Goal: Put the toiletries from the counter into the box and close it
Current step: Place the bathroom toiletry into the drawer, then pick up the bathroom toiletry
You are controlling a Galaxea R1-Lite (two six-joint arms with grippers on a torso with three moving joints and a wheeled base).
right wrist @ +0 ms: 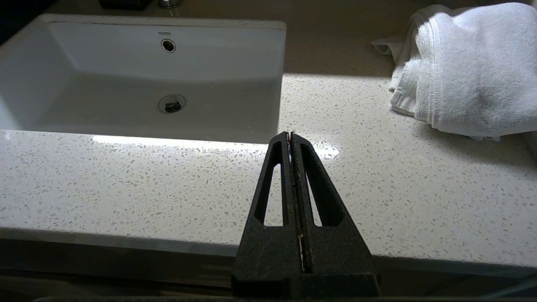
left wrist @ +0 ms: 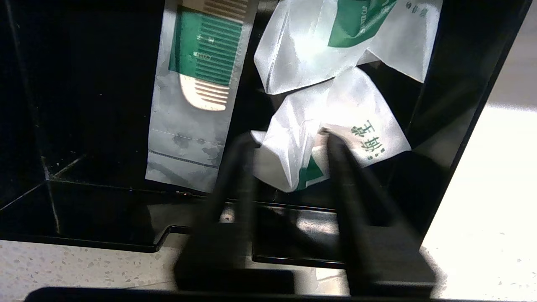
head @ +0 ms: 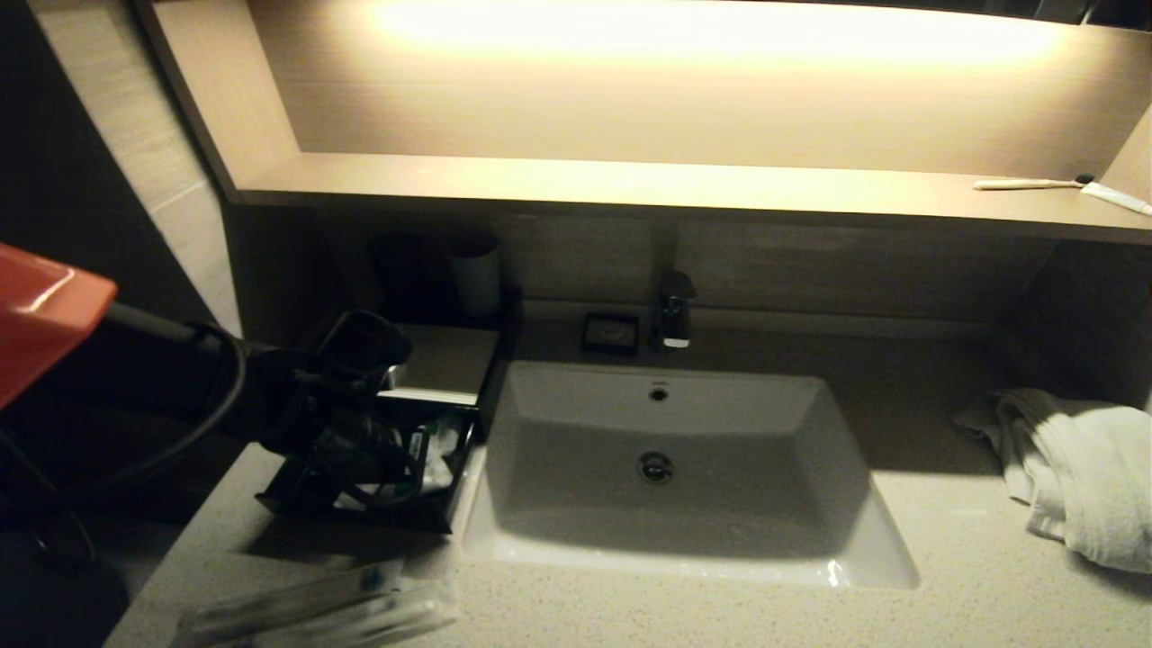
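The black box (head: 445, 360) with a cream top stands left of the basin, its drawer (head: 450, 517) pulled out. My left gripper (head: 360, 441) hangs low over the drawer. In the left wrist view it (left wrist: 289, 140) is open, fingers apart, with a crumpled white sachet (left wrist: 285, 155) with green marks lying between the tips. A wrapped comb (left wrist: 197, 84) and another sachet (left wrist: 319, 42) lie in the drawer (left wrist: 444, 84). More clear-wrapped toiletries (head: 315, 612) lie on the counter (head: 720, 612) at the front left. My right gripper (right wrist: 290, 134) is shut and empty over the counter's front edge.
The white basin (head: 666, 468) fills the middle, with a faucet (head: 675, 310) and a small black dish (head: 610, 333) behind it. A pale cup (head: 475, 274) stands behind the box. A white towel (head: 1080, 468) lies at the right. A toothbrush (head: 1026, 184) rests on the shelf.
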